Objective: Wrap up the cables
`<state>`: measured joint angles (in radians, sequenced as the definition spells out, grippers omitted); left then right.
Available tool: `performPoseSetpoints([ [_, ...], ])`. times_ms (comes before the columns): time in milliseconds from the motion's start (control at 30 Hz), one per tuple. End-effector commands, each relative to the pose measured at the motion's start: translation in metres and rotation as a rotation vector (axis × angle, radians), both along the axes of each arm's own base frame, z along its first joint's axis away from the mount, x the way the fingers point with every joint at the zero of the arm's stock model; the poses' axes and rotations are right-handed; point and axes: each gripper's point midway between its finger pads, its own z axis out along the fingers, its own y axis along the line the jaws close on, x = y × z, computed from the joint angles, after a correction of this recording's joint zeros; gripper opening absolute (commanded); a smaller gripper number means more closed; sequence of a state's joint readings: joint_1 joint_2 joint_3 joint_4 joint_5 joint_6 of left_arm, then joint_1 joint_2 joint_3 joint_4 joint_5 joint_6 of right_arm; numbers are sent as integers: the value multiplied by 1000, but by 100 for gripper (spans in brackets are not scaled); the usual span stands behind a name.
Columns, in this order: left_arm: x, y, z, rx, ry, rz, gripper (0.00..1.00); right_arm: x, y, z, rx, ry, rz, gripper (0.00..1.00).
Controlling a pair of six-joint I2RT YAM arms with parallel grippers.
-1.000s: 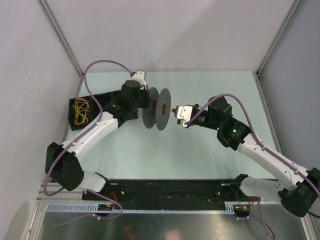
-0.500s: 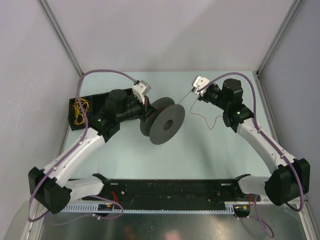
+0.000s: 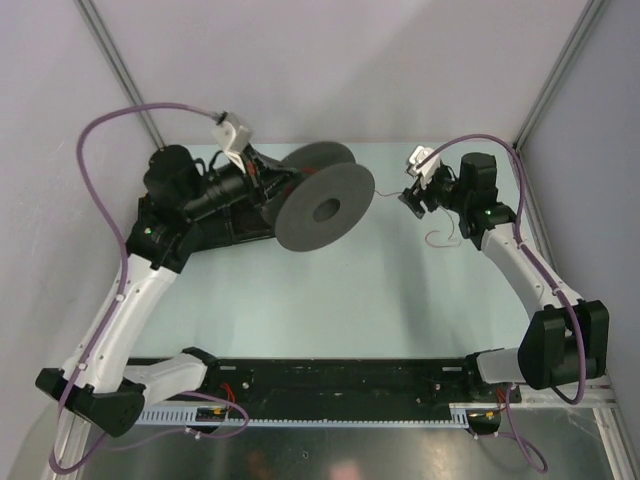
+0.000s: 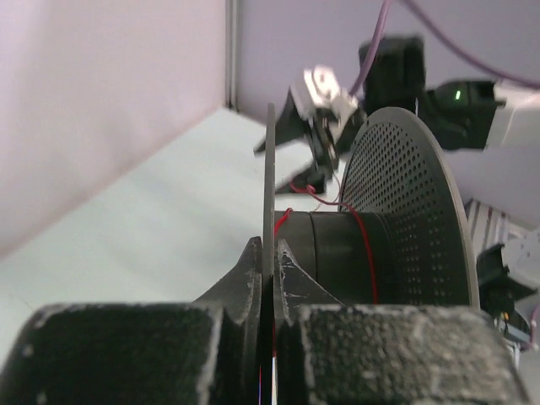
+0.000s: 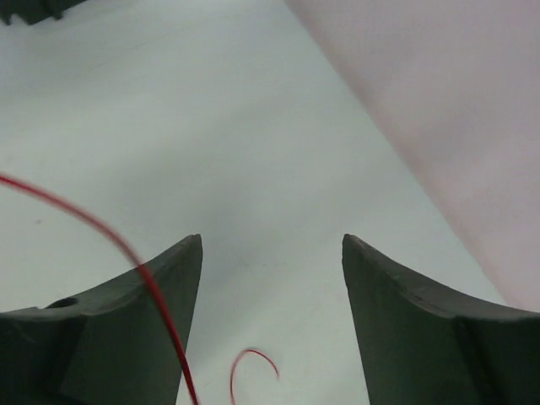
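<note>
Moved since earlier frame: spool point(image 3: 300, 225) swung back-left, with left gripper point(image 4: 268, 278) clamped on its flange edge. Right of spool, right gripper point(image 5: 272, 253) now spread open, nothing pinched. Thin red cables point(image 4: 369, 261) wound on spool hub, tail trailing rightward.

The spool point(image 3: 300, 215) is matt dark grey plastic, and one flange is pierced all over with fine holes. On its hub the wire point(image 4: 369, 253) is thin, red and slightly glossy. At the spool's plain flange, the left hand point(image 4: 270, 274) has coarse, grainy black plastic fingers point(image 4: 126, 354), scuffed pale at the tips. The right hand point(image 5: 270, 253) has smoother matt grey fingers point(image 5: 405, 321). Under the spool, the bench point(image 3: 400, 290) is smooth and pale green.
</note>
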<state>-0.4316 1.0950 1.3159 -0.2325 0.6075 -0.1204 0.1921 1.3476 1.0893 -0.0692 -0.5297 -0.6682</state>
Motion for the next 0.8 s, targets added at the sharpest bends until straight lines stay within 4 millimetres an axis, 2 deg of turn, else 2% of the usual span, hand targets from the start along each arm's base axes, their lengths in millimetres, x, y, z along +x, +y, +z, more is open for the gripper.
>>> performPoseSetpoints([
  [0, -1, 9, 72, -112, -124, 28, 0, -22, 14, -8, 38, 122, 85, 76],
  [167, 0, 10, 96, -142, -145, 24, 0, -50, 16, -33, 33, 254, 153, 83],
  [333, -4, 10, 108, -156, -165, 15, 0, -54, 9, -56, 10, 291, 119, 84],
  [467, -2, 13, 108, -161, -158, 31, 0, -48, 1, -67, 24, 306, 53, 84],
  [567, 0, 14, 103, -159, -147, 43, 0, -50, 1, -74, 35, 322, 69, 85],
  [767, -1, 15, 100, -159, -137, 40, 0, -75, 23, -88, 59, 324, 255, 86],
])
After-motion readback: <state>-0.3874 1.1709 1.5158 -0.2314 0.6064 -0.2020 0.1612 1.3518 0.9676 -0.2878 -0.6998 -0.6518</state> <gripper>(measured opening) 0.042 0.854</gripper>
